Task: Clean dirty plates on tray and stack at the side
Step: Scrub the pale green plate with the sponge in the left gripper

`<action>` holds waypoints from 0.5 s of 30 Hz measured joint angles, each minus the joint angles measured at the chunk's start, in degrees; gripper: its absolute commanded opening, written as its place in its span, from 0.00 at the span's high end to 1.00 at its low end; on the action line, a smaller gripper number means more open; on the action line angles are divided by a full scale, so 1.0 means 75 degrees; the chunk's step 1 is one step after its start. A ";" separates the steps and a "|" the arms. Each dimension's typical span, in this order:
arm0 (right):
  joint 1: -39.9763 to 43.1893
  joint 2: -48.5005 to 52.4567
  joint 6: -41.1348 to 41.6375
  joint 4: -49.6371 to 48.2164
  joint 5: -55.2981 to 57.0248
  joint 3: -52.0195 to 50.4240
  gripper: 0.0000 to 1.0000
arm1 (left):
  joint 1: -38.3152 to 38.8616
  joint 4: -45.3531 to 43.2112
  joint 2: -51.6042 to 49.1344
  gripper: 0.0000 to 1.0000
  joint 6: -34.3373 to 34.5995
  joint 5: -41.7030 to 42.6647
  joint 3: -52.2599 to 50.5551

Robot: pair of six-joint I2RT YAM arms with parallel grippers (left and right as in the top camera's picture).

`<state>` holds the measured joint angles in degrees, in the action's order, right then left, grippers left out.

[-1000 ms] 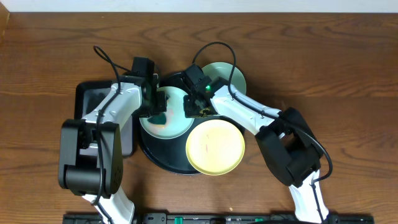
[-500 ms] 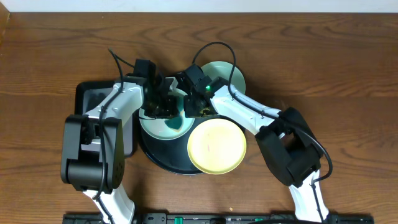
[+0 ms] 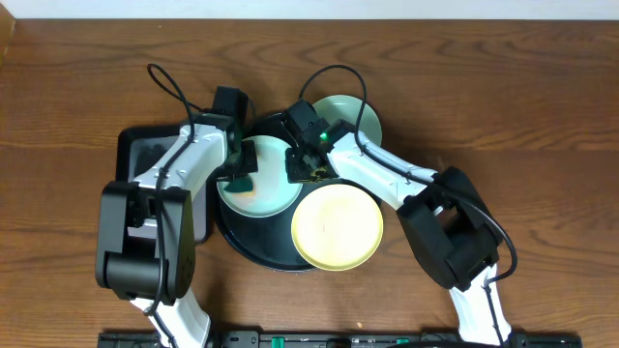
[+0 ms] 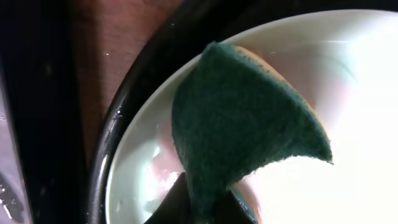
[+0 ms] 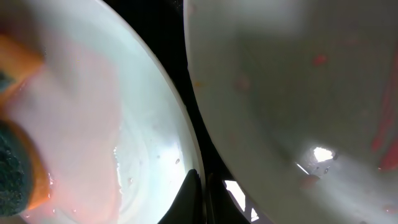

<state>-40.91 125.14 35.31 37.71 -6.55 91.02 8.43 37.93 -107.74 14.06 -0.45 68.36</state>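
Observation:
The round black tray [image 3: 253, 249] holds a pale aqua plate [image 3: 273, 193]. My left gripper [image 3: 236, 178] is shut on a dark green sponge [image 4: 249, 124] and presses it onto the left part of this plate [image 4: 354, 74]. My right gripper [image 3: 295, 172] is shut on the plate's right rim [image 5: 177, 124], with its fingertips [image 5: 201, 193] pinching the edge. A pale yellow plate [image 3: 337, 227] lies over the tray's front right rim. A second aqua plate [image 3: 356, 116] lies at the back right, with reddish specks in the right wrist view [image 5: 280, 81].
A smaller black rectangular tray [image 3: 145, 155] lies to the left of the round tray, under my left arm. The round tray's rim [image 4: 121, 124] runs close beside the sponge. Bare wooden table [image 3: 542, 116] surrounds everything.
The left gripper swept the sponge right toward the plate's middle, then back to the left side. The right gripper has kept its hold on the rim.

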 measured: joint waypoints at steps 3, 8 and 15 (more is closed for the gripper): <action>0.0000 0.0000 0.0000 0.0003 -0.0003 0.0000 0.99 | 0.0000 0.0052 0.0000 0.92 -0.0309 0.0306 0.0017; 0.0000 0.0000 -0.0006 0.0017 0.0006 0.0000 0.99 | -0.0003 0.0184 0.0000 0.93 -0.1233 0.1582 0.0041; 0.0000 0.0000 -0.0035 0.0023 0.0015 0.0000 0.99 | 0.0023 -0.0493 -0.0006 0.92 -0.1667 0.3509 0.0032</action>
<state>-40.91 125.14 35.05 37.89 -6.44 91.02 8.60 34.24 -107.79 1.56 25.87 68.60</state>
